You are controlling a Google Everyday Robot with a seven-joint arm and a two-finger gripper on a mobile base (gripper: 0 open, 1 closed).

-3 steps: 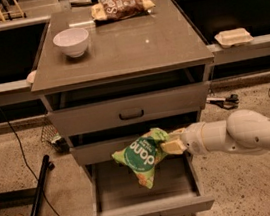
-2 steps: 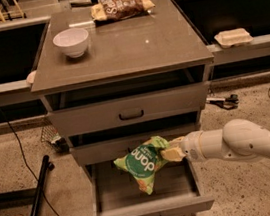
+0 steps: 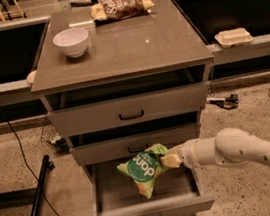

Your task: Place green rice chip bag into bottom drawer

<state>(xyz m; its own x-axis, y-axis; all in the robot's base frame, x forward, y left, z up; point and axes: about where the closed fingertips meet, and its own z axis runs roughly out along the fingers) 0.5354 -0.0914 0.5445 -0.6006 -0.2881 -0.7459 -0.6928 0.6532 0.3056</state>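
Your gripper (image 3: 174,158), reaching in from the right, grips the green rice chip bag (image 3: 143,169) above the open bottom drawer (image 3: 150,212); next, probably lower and release it.

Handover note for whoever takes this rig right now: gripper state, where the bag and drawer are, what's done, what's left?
Gripper: shut on the right edge of the green rice chip bag, above the right side of the bottom drawer.
Bag: hangs over the drawer's floor; whether its lower tip touches cannot be told.
Drawer: pulled open.
Done: bag grasped and positioned over the drawer.
Left: lower it, release, withdraw the arm.
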